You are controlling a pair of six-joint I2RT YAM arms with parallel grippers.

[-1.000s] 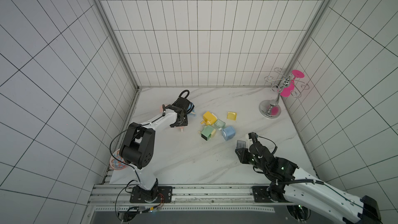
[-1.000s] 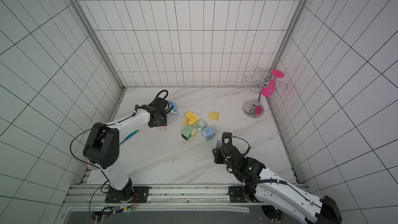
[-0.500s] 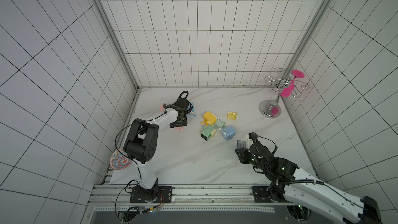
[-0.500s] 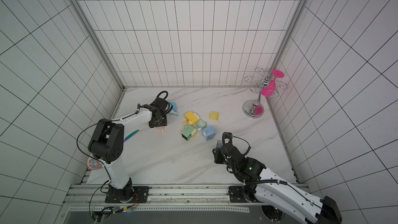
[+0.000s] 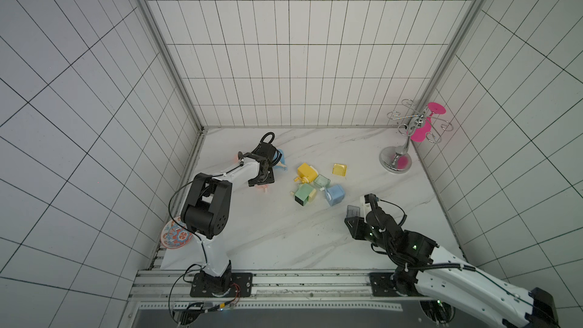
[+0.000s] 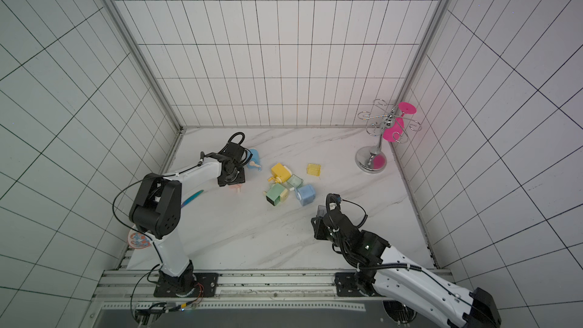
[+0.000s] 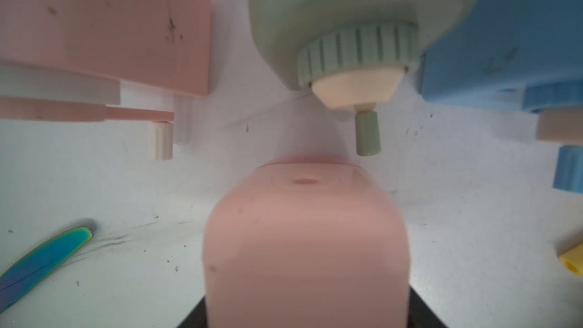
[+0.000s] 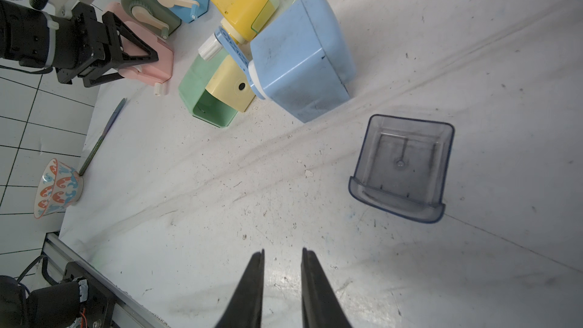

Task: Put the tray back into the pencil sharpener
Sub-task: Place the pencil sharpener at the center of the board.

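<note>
near right on the counter (image 5: 284, 235): smoky clear tray (image 8: 400, 168), open side up, lipped end nearest right jaws, slightly apart, empty; blue sharpener (image 8: 299, 55) just far-left. left jaws at pink sharpener (image 8: 161, 55), grip unclear.

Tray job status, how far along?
Done: nothing I can confirm. The grey tray lies loose on the table, apart from the blue sharpener. In hand: right gripper is empty, jaws slightly apart, short of it; left gripper is at a pink part, grip unclear. Left: pick up tray, slide it in.
</note>
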